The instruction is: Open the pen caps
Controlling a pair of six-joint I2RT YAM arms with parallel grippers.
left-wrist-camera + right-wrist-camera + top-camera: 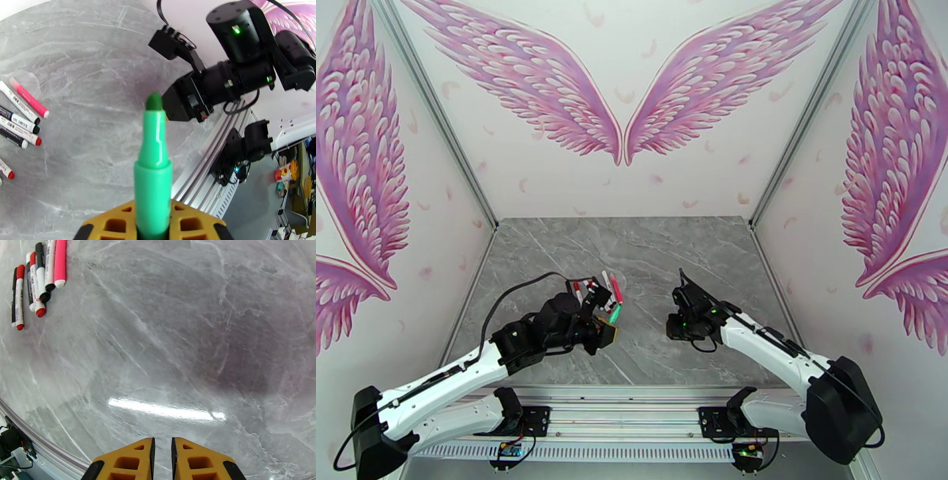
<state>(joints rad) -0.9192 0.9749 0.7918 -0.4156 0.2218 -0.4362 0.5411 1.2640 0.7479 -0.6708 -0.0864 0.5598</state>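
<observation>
above the grey marble bench point(197, 338), left pincer point(153, 223) grips a slim green uncapped marker pen point(153, 165); right pincer point(162, 455) slightly open, empty.

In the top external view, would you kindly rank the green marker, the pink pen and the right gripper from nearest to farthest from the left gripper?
1. The green marker: clamped in the left gripper itself.
2. The pink pen: lying just beyond the marker's tip.
3. The right gripper: across the gap, off to the right.

Grey marbled table point(98, 59), green pen point(153, 165), pink pen point(29, 103).
</observation>
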